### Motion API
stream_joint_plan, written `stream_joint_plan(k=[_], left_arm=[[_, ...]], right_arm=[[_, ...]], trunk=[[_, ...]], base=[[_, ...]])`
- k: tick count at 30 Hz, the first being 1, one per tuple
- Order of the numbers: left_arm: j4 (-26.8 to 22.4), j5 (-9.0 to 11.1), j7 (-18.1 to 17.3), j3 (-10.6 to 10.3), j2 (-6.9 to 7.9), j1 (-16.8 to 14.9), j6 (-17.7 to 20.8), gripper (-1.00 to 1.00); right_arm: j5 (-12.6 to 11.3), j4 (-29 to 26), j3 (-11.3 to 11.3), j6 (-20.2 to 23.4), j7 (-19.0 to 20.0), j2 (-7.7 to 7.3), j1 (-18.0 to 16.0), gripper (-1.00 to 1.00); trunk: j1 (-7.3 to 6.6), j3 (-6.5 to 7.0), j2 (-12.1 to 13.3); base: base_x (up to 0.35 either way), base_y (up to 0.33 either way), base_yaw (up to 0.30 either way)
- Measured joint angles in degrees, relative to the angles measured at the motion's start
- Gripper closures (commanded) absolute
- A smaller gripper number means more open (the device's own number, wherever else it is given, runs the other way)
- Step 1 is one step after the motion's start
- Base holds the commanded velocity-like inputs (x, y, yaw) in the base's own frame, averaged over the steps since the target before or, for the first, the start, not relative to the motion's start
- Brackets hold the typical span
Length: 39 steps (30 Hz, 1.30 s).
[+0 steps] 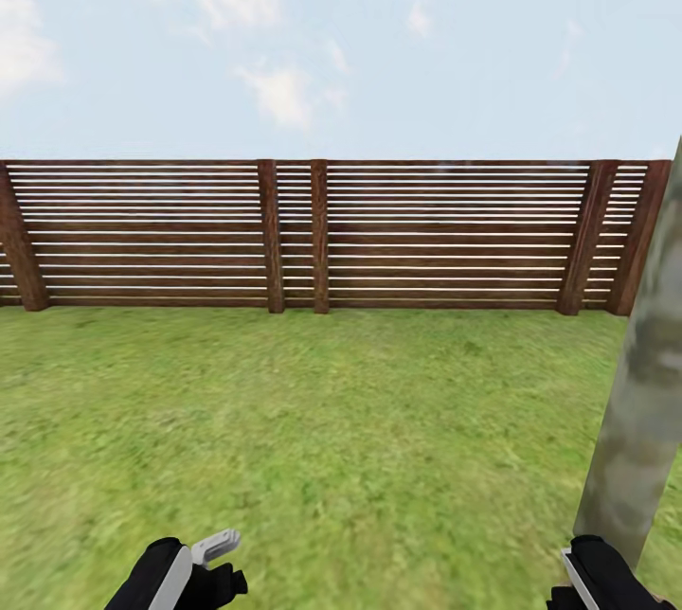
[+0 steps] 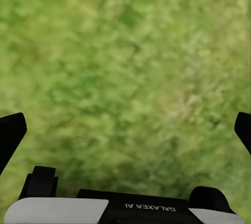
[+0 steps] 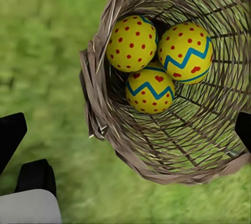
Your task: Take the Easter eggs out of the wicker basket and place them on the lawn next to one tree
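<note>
**Eggs not yet taken, right end effector above the basket**

Fingers first: the right end effector (image 3: 125, 130) is spread wide w/ nothing between the fingers, as its wrist view shows both dark tips at the far edges. The left end effector (image 2: 125, 130) is also wide and empty, and looks down on bare lawn (image 2: 125, 67).

Under the right end effector stands the wicker basket (image 3: 104, 109), seen from above, on the grass. All three Easter eggs (image 3: 149, 91) are inside, packed together and touching: one w/ red dots, two w/ blue zigzag bands and hearts. So no egg is out yet; I judge the task is at its first pick.

Further away, in the head view, the tree (image 1: 639, 402) rises as a pale trunk at the right, just behind the right arm, so the place for the eggs is near. Beyond it the lawn runs to a brown slat fence (image 1: 294, 231), approx. at mid height, then sky.

Risks, as I judge:
- eggs are round and tight together, so fingers may push one aside or slip off it.
- the basket looks light; a finger that catches the rim may tip it.
- the basket is off-centre under the end effector, so a straight descent may hit the weave.

The head view gives tree and fence but not the basket; the right wrist view gives basket and eggs but no tree.
</note>
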Motion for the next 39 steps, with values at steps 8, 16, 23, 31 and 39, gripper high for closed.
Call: stream_joint_plan(k=[8,16,23,31,39], left_arm=[[0.0,0.0,-0.1,0.0,0.00,0.0,0.0,-1.00],[0.0,0.0,-0.1,0.0,-0.05,0.0,0.0,-1.00],[0.0,0.0,0.0,0.0,-0.09,0.0,0.0,-1.00],[0.0,0.0,0.0,0.0,-0.01,0.0,-0.1,-1.00],[0.0,0.0,0.0,0.0,-0.07,0.0,-0.1,-1.00]], right_arm=[[0.0,0.0,0.0,0.0,0.0,0.00,0.0,-1.00],[-0.2,0.0,0.0,0.0,0.1,0.00,0.0,-1.00],[-0.2,0.0,0.0,0.0,0.1,0.02,0.0,-1.00],[-2.4,-1.1,-1.6,1.9,0.4,-0.24,0.0,-1.00],[-2.8,-1.5,1.8,0.5,0.1,-0.19,0.0,-1.00]], trunk=[[0.00,0.00,0.0],[0.00,0.00,0.0],[0.00,0.00,0.0],[0.00,0.00,0.0],[0.00,0.00,0.0]], base=[[0.011,0.000,0.000],[0.038,0.000,-0.002],[0.001,0.000,-0.001],[0.000,0.000,0.000],[0.000,0.000,0.000]])
